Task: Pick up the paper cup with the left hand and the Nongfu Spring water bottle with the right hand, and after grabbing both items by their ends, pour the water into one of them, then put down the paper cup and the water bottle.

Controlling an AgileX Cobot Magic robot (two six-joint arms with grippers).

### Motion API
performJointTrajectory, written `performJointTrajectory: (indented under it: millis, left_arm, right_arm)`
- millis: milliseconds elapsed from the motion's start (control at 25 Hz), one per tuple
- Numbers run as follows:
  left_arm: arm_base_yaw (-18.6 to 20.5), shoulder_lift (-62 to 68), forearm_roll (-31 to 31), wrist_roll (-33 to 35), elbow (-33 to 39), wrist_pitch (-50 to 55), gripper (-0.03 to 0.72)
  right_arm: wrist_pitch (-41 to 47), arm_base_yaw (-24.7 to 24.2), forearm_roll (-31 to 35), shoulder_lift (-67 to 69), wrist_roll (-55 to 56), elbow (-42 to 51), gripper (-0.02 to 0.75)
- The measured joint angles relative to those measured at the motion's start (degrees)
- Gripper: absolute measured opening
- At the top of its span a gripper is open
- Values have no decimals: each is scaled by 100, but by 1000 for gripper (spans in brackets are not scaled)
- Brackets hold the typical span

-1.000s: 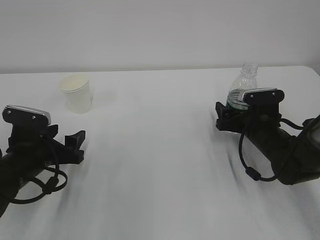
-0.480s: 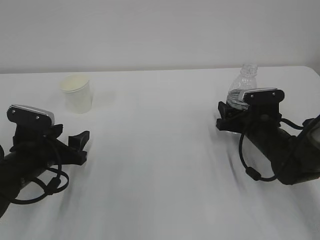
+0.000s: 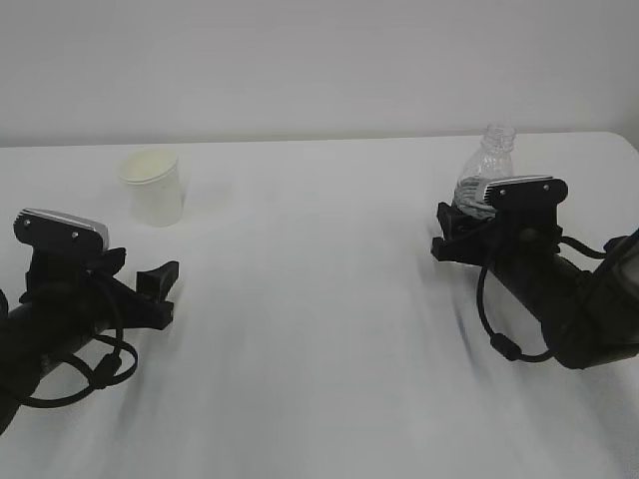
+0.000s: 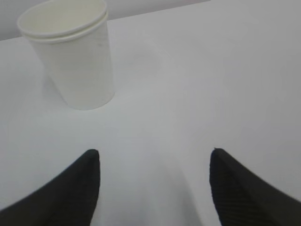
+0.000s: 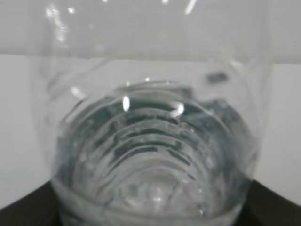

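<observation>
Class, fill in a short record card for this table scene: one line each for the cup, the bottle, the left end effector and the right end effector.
Paper cup: upright on the table, untouched
Water bottle: upright, capless, water in its lower part
Left end effector: open, short of the cup, holding nothing
Right end effector: around the bottle's lower body; firm grip cannot be confirmed

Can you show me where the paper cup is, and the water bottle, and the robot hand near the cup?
paper cup (image 3: 154,192), exterior view, on its side wall.
water bottle (image 3: 491,160), exterior view, on its clear shoulder under the neck.
left hand (image 3: 160,291), exterior view, between its black fingertips, short of the cup.
</observation>
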Motion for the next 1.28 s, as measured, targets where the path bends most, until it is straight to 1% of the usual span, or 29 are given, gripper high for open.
performJointTrajectory:
  millis: [120, 200, 800, 1280]
  left_arm:
    - [0, 0, 0, 0, 0, 0, 524]
    - [0, 0, 0, 0, 0, 0, 524]
    - [0, 0, 0, 0, 0, 0, 524]
    - [0, 0, 0, 0, 0, 0, 524]
  right_arm:
    - [0, 0, 0, 0, 0, 0, 447]
    - [0, 0, 0, 0, -4, 0, 437]
    - [0, 0, -19, -24, -328, 26, 428]
    - [145, 0, -46, -728, -351, 725, 427]
